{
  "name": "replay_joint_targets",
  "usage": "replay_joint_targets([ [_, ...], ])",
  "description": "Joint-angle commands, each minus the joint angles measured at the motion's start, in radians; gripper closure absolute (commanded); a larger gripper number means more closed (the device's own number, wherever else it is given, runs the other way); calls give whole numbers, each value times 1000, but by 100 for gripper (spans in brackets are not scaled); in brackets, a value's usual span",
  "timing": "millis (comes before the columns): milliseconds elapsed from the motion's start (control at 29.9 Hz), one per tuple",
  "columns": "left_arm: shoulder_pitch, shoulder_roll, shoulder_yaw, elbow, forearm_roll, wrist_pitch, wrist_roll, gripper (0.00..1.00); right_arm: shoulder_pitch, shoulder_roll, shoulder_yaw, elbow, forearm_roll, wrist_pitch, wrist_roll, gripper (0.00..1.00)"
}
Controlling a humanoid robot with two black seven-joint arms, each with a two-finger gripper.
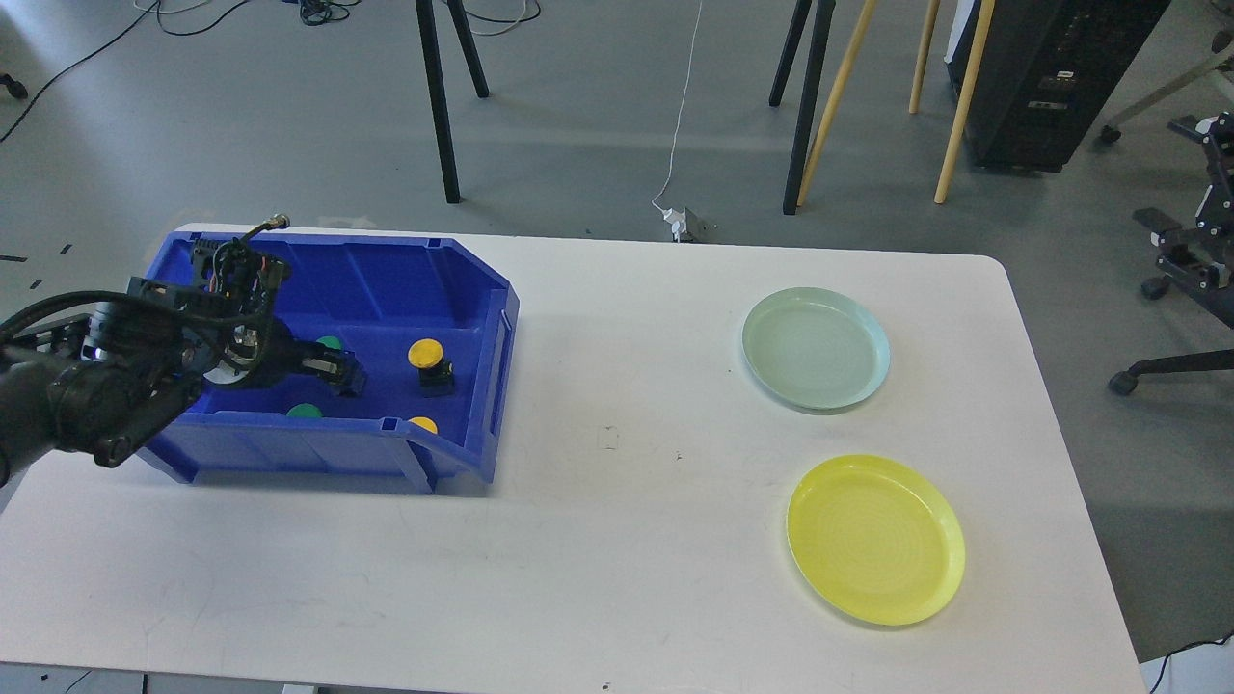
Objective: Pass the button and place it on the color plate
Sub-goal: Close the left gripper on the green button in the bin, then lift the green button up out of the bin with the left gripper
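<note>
Now the left hand (339, 372) is reaching down into the blue bin (453, 280) on the bench (617, 482), picking a button. I cannot tell if it is spread or pinching. The yellow button (425, 354) is sitting just beside it. Next it needs a firm pinch, then a lift.

The white table (598, 540) carried a blue bin (463, 308) at its left, and a pale green plate (816, 349) and yellow plate (875, 540) at right.
</note>
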Motion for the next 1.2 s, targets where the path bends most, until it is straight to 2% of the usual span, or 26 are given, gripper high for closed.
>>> replay_joint_targets([
  [0, -8, 3, -2, -13, -3, -6, -2, 74, 0, 5, 0, 1, -1, 0, 0, 2],
  [100, -14, 40, -8, -73, -5, -24, -17, 74, 2, 7, 0, 0, -1, 0, 0, 2],
  [267, -47, 196, -21, -238, -8, -55, -28, 74, 9, 19, 6, 0, -1, 0, 0, 2],
  [401, -77, 305, -30, -341, -55, -55, -56, 74, 29, 66, 8, 1, -1, 0, 5, 2],
  [601, -177, 378, -148, -423, -245, -55, -108, 73, 74, 123, 49, 10, 4, 0, 14, 3],
  [701, -231, 356, -235, -418, -368, -55, -108, 73, 75, 145, 101, 13, 4, 0, 31, 3],
  [801, -258, 283, -292, -418, -513, -55, -94, 73, 87, 169, 120, 39, 4, 0, 34, 3],
  [1002, -330, 157, -298, -400, -664, -55, -102, 72, 140, 214, 126, 142, 4, 0, 34, 2],
  [1169, -372, -25, -294, -288, -719, -55, -102, 72, 152, 238, 124, 280, 0, 0, 34, 2],
])
